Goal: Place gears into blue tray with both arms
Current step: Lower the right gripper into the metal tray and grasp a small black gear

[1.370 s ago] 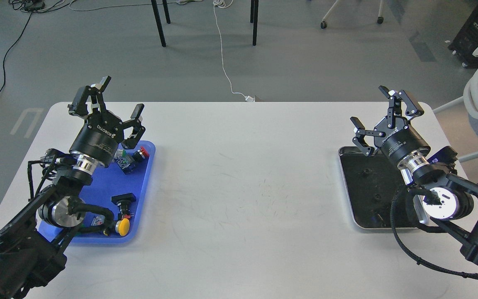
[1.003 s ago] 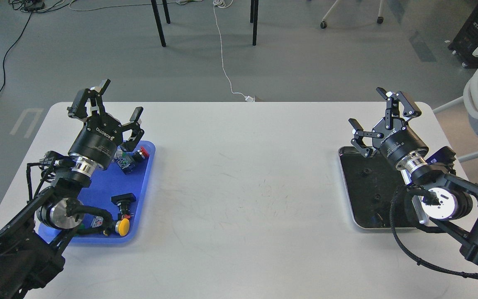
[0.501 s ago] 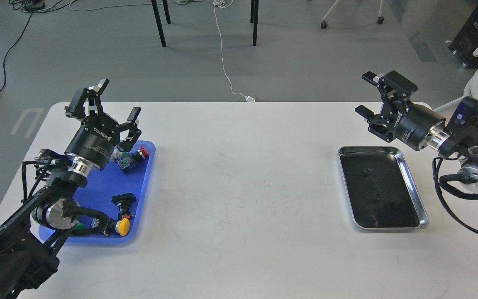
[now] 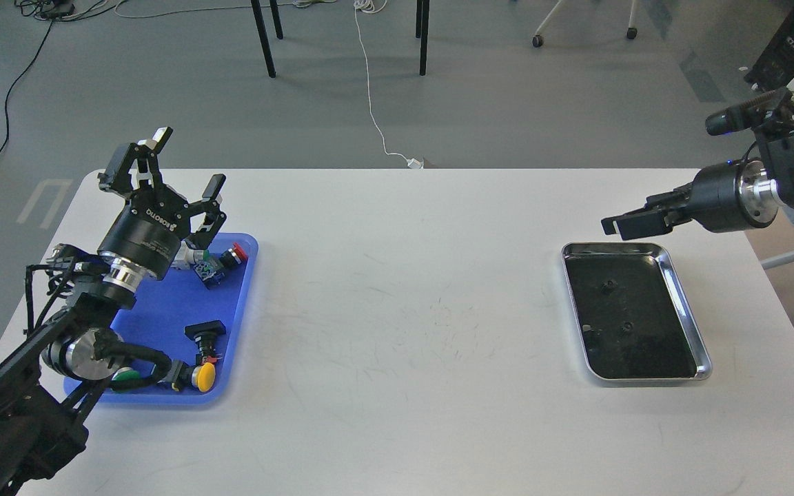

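White table (image 4: pixel 397 331), left pincer (image 4: pixel 187 165) spread wide (body marked ROBOTIQ), right pincer (image 4: pixel 621 224) side-on, gap unclear

A white table (image 4: pixel 404 331) with rounded corners stands on a grey floor (image 4: pixel 507 103). Beyond it rise black furniture legs (image 4: pixel 263 38) (their tops out of view). A white cable (image 4: pixel 371 103) and black cables (image 4: pixel 4 117) trail across the floor.

Lighting was bright, even and diffuse, throwing only soft, faint shadows on the white table (image 4: pixel 397 310). Glare showed along the metal tray (image 4: pixel 688 310) rim at right. Focus stayed sharp throughout.
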### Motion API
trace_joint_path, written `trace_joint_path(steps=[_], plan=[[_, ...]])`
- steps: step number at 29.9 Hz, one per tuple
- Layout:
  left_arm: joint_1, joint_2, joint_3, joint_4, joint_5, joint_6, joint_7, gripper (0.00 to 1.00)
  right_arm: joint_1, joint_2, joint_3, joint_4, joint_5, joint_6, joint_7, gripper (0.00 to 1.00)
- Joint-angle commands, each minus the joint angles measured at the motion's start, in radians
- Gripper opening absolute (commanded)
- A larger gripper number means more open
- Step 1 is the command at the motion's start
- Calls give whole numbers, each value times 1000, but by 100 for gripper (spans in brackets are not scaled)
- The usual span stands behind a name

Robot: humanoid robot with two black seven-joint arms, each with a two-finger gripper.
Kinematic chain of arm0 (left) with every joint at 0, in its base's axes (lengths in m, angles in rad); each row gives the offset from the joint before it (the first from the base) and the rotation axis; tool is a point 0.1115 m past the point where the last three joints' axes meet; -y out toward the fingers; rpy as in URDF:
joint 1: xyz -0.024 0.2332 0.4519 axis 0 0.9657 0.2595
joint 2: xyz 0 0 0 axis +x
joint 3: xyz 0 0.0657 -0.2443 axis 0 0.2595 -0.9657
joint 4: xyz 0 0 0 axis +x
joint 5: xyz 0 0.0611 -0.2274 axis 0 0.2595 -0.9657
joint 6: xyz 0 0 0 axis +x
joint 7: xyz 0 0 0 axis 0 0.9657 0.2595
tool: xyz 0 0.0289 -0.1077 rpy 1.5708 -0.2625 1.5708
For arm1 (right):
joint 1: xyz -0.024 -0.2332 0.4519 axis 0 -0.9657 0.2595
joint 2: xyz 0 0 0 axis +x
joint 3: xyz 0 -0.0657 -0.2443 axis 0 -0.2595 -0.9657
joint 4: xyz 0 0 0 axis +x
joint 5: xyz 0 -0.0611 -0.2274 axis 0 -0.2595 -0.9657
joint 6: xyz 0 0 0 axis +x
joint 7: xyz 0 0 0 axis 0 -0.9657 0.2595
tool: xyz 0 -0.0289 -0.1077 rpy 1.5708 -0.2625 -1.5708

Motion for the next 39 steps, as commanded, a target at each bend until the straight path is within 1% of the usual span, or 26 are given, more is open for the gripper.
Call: trace_joint_path(steps=[1,5,7,9,14,19,22,26,34,36,39], plan=[[8,1,0,0,0,0,1,98,-1,76,-84,-51,-52,-18,0,95],[11,4,-1,0,0,0,1,98,-38,183,-202,-155,-45,-102,0,94],[11,4,-1,0,0,0,1,98,-77,232,-229,-204,-42,-135,0,93],[11,4,-1,0,0,0,1,98,-113,257,-232,-223,-30,-144,0,92],[13,4,-1,-4,0,0,1,98,-162,278,-233,-232,36,-150,0,89],[13,4,-8,-4,0,0,1,98,-170,305,-236,-235,73,-149,0,78],[13,7,-9,-4,0,0,1,98,-177,326,-240,-264,74,-146,0,73],[13,17,-6,-4,0,0,1,98,-222,341,-243,-324,74,-144,0,73],[14,21,-3,-4,0,0,1,98,-254,340,-241,-333,74,-144,0,72],[14,20,-5,-4,0,0,1,98,-259,340,-241,-335,74,-143,0,68],[14,20,-3,-4,0,0,1,98,-260,341,-241,-345,76,-144,0,56]])
